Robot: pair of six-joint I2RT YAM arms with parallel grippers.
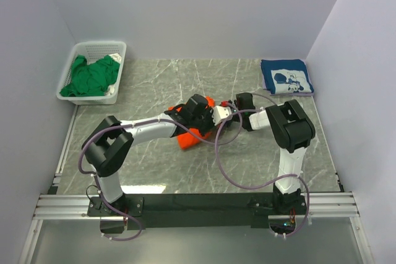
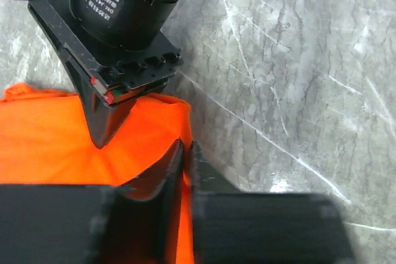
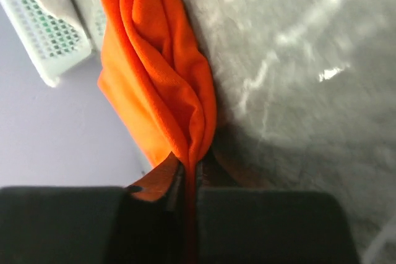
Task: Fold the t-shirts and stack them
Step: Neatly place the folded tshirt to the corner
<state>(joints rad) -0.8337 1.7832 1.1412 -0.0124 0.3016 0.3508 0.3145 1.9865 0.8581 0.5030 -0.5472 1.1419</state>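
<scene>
Overhead, the marble table [image 1: 185,165] is filling the middle of the frame, with the white basket [image 1: 99,45] at upper left holding the green t-shirt [image 1: 93,77]. The folded navy t-shirt [image 1: 286,77] is lying at upper right. At centre, the orange t-shirt [image 1: 189,139] is lying bunched; the left gripper [image 2: 185,171] and right gripper [image 3: 189,177] are each pinching its cloth, jaws nearly together.
</scene>
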